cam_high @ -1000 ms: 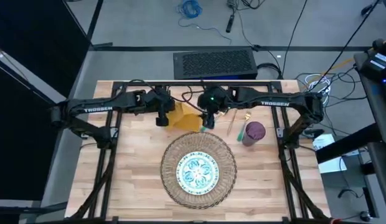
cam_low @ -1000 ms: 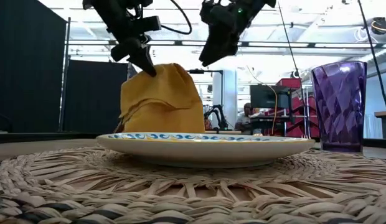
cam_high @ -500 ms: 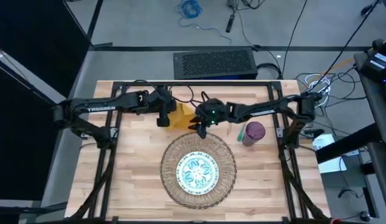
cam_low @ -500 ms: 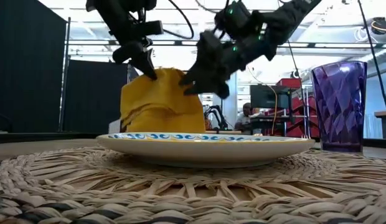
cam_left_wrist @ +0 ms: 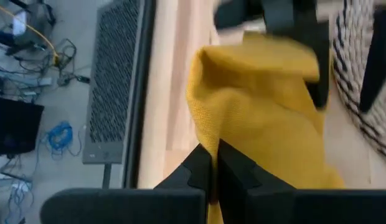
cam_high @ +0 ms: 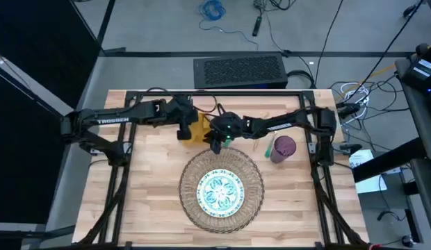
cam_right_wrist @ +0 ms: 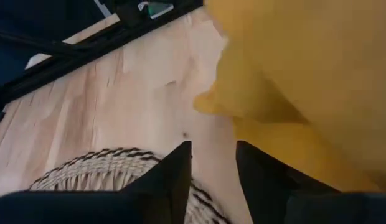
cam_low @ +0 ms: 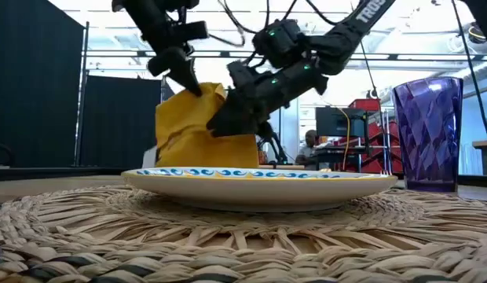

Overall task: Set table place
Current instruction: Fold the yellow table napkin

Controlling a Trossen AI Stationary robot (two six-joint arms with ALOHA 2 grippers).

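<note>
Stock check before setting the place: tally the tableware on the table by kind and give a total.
Woven mat: 1
Plate: 1
Yellow napkin: 1
Purple cup: 1
Cutlery: at least 1, a green-handled piece; the right arm hides any others
Total: at least 5

- The table (cam_high: 149, 201), of light wood planks with a black frame, is seen from above.
- A round woven straw mat (cam_high: 251, 182) is laid near its centre, toward 6 o'clock.
- A purple cup (cam_high: 283, 148) stands upright at 2 o'clock of the mat.
- Gold cutlery (cam_high: 265, 137) lies at 1 o'clock, just beside the cup.
- A mustard-yellow napkin (cam_high: 199, 130) is seen at 11 o'clock.
</note>
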